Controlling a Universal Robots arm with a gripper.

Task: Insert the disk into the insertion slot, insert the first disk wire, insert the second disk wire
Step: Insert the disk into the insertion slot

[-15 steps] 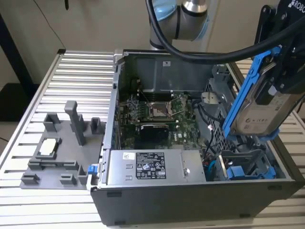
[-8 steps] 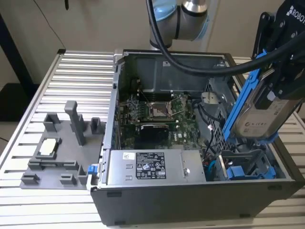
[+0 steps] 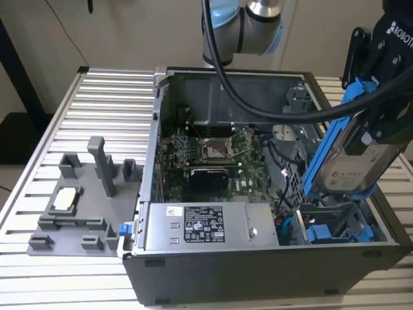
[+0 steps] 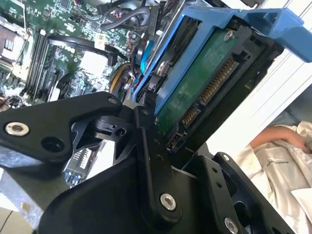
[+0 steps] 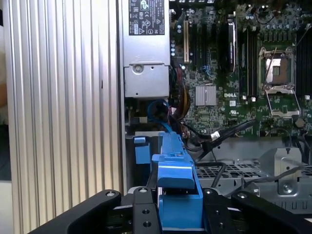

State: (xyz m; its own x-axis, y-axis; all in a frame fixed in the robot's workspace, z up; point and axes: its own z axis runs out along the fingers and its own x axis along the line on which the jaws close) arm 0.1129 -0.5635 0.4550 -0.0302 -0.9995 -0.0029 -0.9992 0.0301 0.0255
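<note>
One disk (image 3: 352,158), silver-grey in its bright blue frame, hangs steeply tilted in the claw (image 3: 377,123) at the exterior view's right. Its lower end is down over the insertion slot (image 3: 326,216) in the near corner of the open computer case (image 3: 258,284). The disk is not seated in the bay, and whether its lower edge touches the cage I cannot tell. The claw is closed on the disk, its black fingers (image 5: 144,214) pressing the blue frame from both sides in the first wrist view. The second wrist view shows the disk's green circuit board and connector edge (image 4: 204,83) facing the camera. Inside the case the motherboard (image 3: 213,161) lies flat on the floor, and the grey labelled power-supply box (image 3: 206,226) sits along the near wall, just beside the slot. A blue cable (image 5: 158,114) loops between that box and the drive cage. On the slatted counter (image 3: 110,103), at the exterior view's left, stands the grey fixture tray (image 3: 71,219) with its upright posts, well apart from the claw.
</note>
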